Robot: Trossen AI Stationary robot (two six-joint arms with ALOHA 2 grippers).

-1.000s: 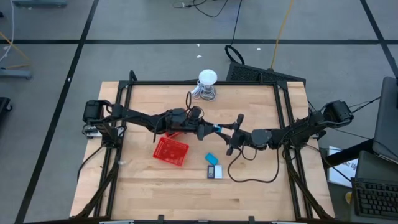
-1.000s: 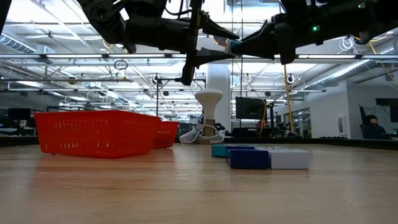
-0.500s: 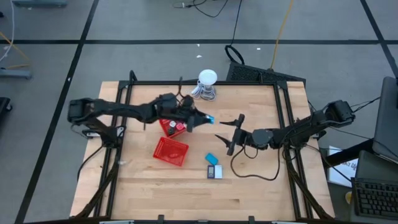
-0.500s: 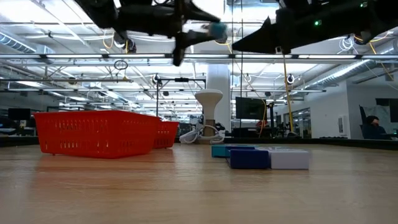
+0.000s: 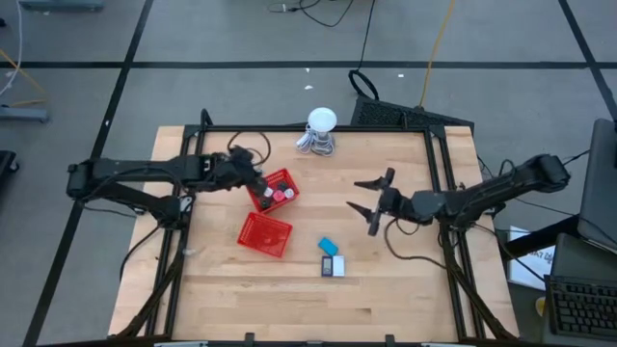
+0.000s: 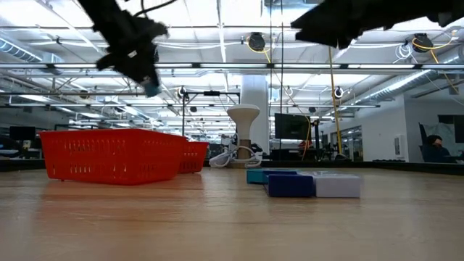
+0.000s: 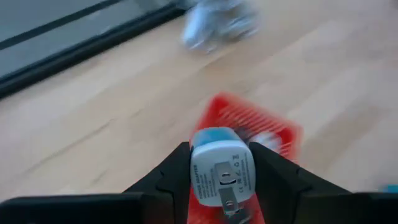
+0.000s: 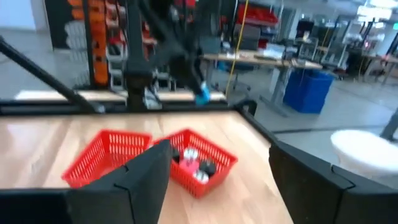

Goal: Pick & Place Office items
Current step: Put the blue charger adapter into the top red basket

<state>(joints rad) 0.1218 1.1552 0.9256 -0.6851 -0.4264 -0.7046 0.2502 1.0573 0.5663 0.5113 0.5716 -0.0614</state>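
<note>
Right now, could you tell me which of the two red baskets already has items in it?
The red basket farther back, nearer the left gripper, holds several small pieces; the front basket looks empty.

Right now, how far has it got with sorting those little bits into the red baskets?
Partway. A few small pieces already lie in the far basket. The left gripper holds a light blue piece above it. The right gripper hangs open and empty. Three pieces remain on the table; the nearer basket looks empty.

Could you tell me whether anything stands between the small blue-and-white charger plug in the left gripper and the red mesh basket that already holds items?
Nothing visible does. The left gripper holds the blue-and-white charger plug in the air above the open-topped red mesh basket.
</note>
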